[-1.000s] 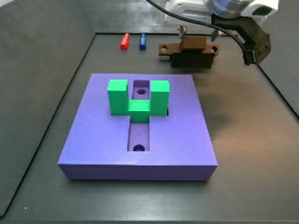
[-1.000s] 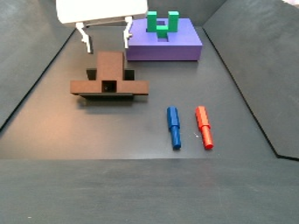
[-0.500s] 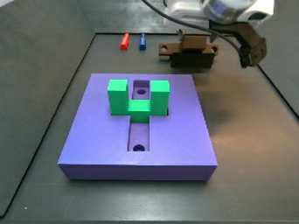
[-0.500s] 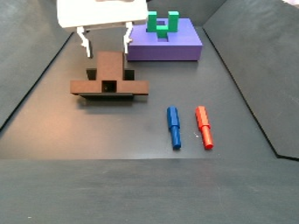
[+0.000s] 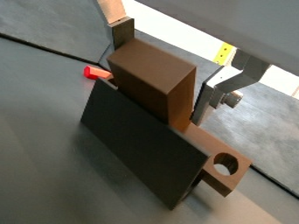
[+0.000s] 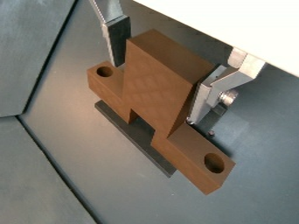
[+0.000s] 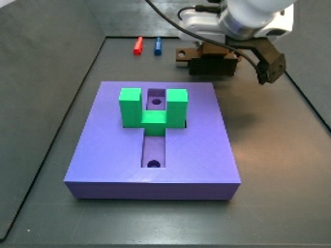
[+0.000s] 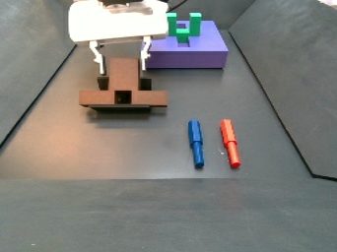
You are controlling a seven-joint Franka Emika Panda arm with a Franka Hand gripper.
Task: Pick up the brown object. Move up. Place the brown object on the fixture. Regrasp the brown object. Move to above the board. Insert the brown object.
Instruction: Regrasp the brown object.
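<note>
— What is seen to have changed since the earlier frames?

— The two-finger gripper (image 8: 120,61) has been lowered: in a side view its fingers (image 8: 98,57) are now set either side of the long arm of the matte mid-brown cross-shaped block (image 8: 122,87), where before they hung above it. The block itself has not been shifted; it is still laid across the dark olive-brown low bracket fixture (image 7: 211,66) on the grey floor.

— How are the fingers placed?

— In both wrist views the flat silver plates (image 6: 114,37) are held apart, one on each side of the block's raised arm (image 5: 152,77). Whether the pads are touching the sides cannot be told.

— And the shapes and surfaces?

— The block's crossbar is seen with a round hole at each end (image 6: 215,163). The fixture is shown as a dark, flat-faced slab under it (image 5: 140,149). The large flat purple slab board (image 7: 155,145), with a lengthwise slot, is topped by a green U-shaped block (image 7: 153,107). A blue marker (image 8: 195,143) and a red marker (image 8: 231,143) are laid side by side on the floor.
</note>
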